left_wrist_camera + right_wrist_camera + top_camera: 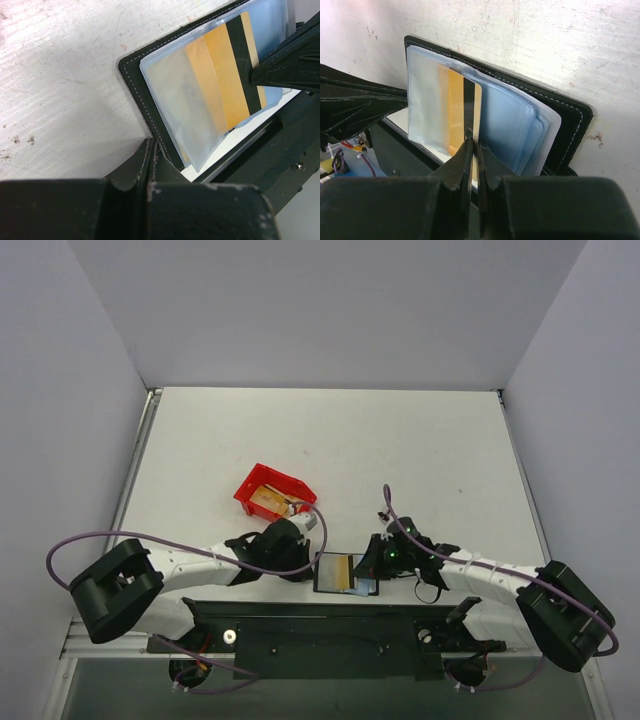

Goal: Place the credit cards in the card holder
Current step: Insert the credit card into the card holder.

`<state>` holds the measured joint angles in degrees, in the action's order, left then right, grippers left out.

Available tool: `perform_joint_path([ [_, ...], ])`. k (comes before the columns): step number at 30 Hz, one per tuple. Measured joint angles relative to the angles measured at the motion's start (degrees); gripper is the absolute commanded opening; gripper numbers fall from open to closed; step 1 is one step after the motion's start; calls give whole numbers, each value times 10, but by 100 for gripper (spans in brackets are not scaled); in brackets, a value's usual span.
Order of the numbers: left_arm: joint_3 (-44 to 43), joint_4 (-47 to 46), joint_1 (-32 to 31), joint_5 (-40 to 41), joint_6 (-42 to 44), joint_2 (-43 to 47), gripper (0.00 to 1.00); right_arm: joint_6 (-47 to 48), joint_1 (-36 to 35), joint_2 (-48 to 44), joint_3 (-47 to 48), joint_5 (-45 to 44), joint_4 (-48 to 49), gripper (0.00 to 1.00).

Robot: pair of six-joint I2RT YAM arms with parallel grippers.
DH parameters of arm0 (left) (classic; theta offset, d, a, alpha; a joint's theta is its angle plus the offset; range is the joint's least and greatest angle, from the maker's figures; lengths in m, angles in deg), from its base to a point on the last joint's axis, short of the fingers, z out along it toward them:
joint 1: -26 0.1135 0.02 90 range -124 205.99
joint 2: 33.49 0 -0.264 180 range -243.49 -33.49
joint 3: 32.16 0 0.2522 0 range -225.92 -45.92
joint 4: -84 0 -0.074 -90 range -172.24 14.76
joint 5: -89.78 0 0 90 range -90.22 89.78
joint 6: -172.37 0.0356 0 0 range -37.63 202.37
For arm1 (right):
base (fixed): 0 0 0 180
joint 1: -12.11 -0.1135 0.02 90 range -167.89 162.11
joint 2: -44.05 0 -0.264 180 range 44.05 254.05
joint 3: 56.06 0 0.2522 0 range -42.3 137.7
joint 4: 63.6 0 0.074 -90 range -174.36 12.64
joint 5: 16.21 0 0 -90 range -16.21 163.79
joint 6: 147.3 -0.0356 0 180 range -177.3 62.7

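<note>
The black card holder point(326, 572) lies open at the table's near edge, its pale blue clear sleeves point(507, 122) fanned up. My left gripper point(152, 145) is shut on the near corner of its black cover point(150, 107). One gold credit card point(456, 107) with a dark stripe stands partly inside a clear sleeve. My right gripper point(474, 145) is shut on that card's right edge. In the left wrist view the same card point(225, 75) shows through the sleeve, with a right fingertip point(285, 65) on it. More gold cards point(268, 502) lie in the red bin.
A red plastic bin point(292, 481) sits just behind the left gripper point(305, 562). The black base rail point(330, 625) runs along the front, right under the card holder's near side. Both arms meet close together over the holder, the right gripper point(373, 562) on its right.
</note>
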<state>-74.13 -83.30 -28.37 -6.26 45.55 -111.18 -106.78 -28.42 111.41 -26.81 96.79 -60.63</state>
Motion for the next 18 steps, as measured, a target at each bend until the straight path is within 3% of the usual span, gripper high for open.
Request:
perform_joint_path([
  [18, 0, -30, 1, -17, 1, -17, 0, -9, -25, 66, 37, 10, 25, 0],
])
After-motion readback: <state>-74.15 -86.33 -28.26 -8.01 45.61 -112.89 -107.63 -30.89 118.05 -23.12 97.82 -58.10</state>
